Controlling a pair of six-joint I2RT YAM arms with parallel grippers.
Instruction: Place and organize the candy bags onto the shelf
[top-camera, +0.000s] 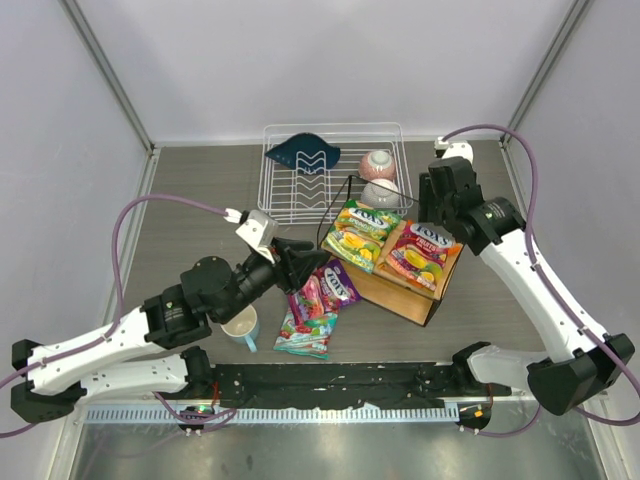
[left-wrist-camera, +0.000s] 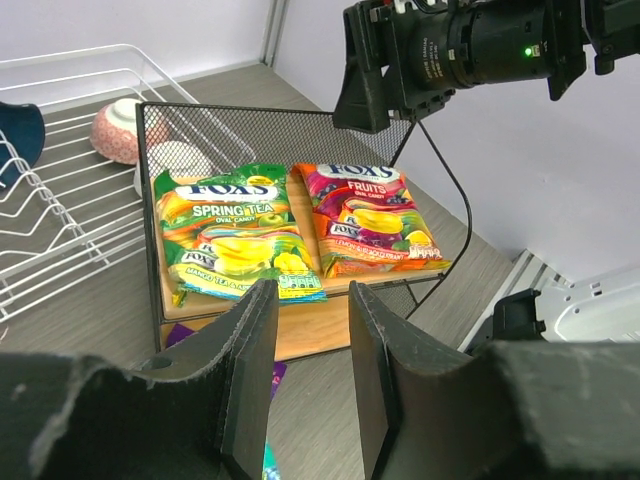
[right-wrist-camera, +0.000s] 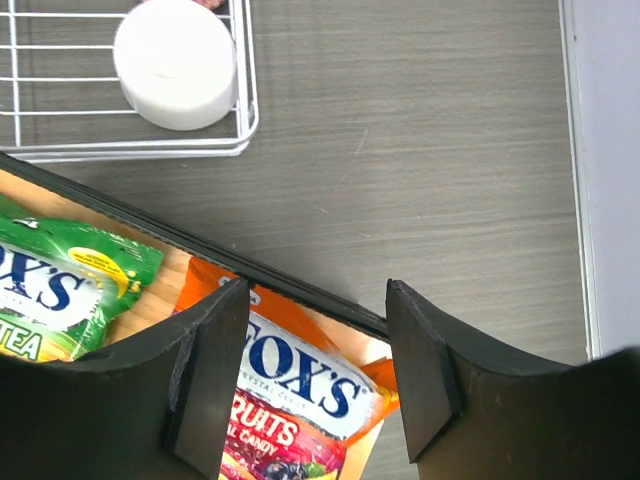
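Counter (top-camera: 200, 210): grey wood-grain, carries everything.

Rack (top-camera: 290, 205): white wire, at the far side. Holds a dark blue dish (top-camera: 303, 153) at its left end, and a pink bowl (top-camera: 377, 163) and a white bowl (top-camera: 380, 192) at its right end.

Shelf (top-camera: 400, 295): black wire frame with a tan board, just in front of the rack's right end. Two bags lie flat on the board side by side, labels up: green bag (top-camera: 361, 233) on the left, orange-red bag (top-camera: 421, 255) on the right, edges close or touching.

Off the shelf, on the counter by its left front corner: purple bag (top-camera: 337, 283), with the teal bag (top-camera: 305, 335) nearer the arm bases and partly overlapping it.

Mug (top-camera: 240, 325): on the counter left of the teal bag, partly under the left arm.

Left gripper (left-wrist-camera: 312, 300): fingers spread, nothing between them, above the purple bag, pointing at the shelf.

Right gripper (right-wrist-camera: 318, 300): fingers spread wide, empty, over the back edge of the shelf above the orange-red bag.
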